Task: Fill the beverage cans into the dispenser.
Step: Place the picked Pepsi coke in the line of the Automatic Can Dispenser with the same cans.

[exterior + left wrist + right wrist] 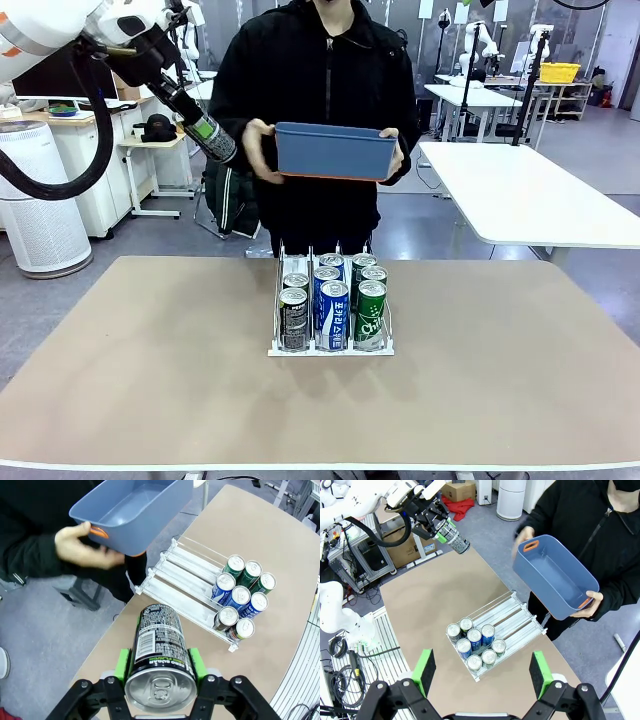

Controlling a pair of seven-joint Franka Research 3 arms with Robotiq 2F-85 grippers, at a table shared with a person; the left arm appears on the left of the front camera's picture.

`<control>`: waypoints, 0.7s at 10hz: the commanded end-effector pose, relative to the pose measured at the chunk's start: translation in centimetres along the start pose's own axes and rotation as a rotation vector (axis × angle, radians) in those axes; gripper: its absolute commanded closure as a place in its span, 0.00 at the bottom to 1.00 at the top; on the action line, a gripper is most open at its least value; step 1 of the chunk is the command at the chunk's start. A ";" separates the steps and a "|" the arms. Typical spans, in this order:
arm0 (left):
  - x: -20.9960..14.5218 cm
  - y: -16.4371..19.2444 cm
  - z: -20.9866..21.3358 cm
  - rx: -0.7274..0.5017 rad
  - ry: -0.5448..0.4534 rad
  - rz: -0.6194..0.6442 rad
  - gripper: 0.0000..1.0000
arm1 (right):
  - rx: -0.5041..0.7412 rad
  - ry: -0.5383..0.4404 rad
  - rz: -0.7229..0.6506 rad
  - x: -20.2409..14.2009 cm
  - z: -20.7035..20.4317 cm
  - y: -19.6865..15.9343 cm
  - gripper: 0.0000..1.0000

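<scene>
Clamping its green pads (121,666) on the smooth sides of a rigid, probably weighty black can (159,655), the left gripper (205,128) holds it high beside the dispenser (331,346) (eight cans loaded), while the right gripper (482,670) gapes empty.

Blue plastic bin (335,150), empty, orange handle openings at both ends, raised clear of the desk (150,360) at its far edge. Desk top tan, edge white. White cylindrical appliance (38,195) on the floor, far left; second white desk (530,195) beyond, right.
</scene>
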State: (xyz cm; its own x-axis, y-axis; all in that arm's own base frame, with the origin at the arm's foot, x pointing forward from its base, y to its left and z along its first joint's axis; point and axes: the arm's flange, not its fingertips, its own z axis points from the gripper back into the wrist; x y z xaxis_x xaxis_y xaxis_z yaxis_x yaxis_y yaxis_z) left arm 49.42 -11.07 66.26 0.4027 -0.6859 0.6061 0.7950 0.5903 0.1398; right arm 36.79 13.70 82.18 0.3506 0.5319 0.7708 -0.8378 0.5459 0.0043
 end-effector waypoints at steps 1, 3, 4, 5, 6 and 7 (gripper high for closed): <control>0.9 -1.4 -0.1 0.008 0.059 0.114 0.42 | 0.001 0.002 0.000 -0.2 -0.1 0.1 0.00; 1.9 -4.9 0.1 0.028 0.129 0.235 0.42 | 0.001 0.002 0.000 -0.2 -0.1 0.1 0.00; 1.8 -6.4 0.2 0.003 0.157 0.252 0.42 | 0.001 0.002 0.000 -0.2 -0.1 0.1 0.00; 1.6 -8.4 0.1 -0.022 0.180 0.251 0.42 | 0.001 0.002 0.000 -0.2 -0.1 0.1 0.00; 1.3 -10.6 -0.2 -0.032 0.201 0.241 0.42 | 0.001 0.002 0.000 -0.2 -0.1 0.1 0.00; 1.2 -12.9 -0.5 -0.027 0.219 0.251 0.42 | 0.001 0.002 0.000 -0.2 -0.1 0.1 0.00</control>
State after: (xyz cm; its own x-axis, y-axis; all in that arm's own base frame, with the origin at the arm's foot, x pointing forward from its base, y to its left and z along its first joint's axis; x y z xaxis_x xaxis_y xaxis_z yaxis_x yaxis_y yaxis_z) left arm 41.64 -19.27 65.29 0.6674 -0.5999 0.4413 0.6774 0.7352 -0.0251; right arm 36.79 13.70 82.18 0.3506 0.5320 0.7708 -0.8378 0.5459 0.0043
